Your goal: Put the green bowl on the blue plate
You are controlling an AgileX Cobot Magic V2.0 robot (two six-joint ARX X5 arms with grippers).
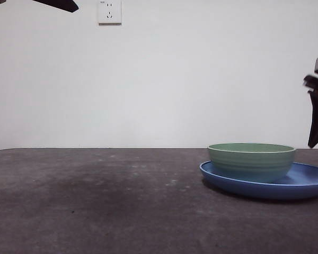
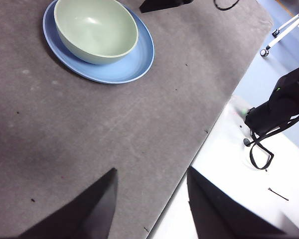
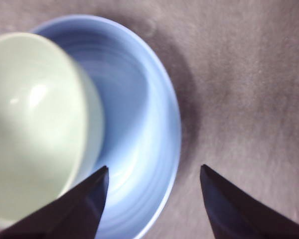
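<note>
A: Already seated, it seems. The green bowl (image 1: pixel 252 161) is seen resting upright inside the blue plate (image 1: pixel 307 182), pushed off-centre toward the plate's 9 o'clock side in the front view. Both are set on the desk (image 1: pixel 95 201) at about 4 o'clock in that view.

B: Right gripper (image 3: pixel 152 199)?

A: Released. Its jaws are spread apart and nothing is held. It is hung above the plate's rim, at the side away from the bowl; no contact with bowl or plate is visible. In the front view it is probably the dark tip at the 3 o'clock edge, clear above the plate.

B: Left gripper (image 2: pixel 149 199)?

A: Also spread open and empty, parked well apart from the plate, over the desk edge. Bowl and plate are seen far off in its view. A black strapped device (image 2: pixel 279 107) is noted beside the desk, not involved.

B: Remaining work?

A: Placement is judged done: bowl supported by the plate, nothing gripped. Closing the right gripper on the plate's rim, then pulling the right arm clear, is judged left. The off-centre seat is not considered a problem, since the bowl base lies fully within the raised rim.
</note>
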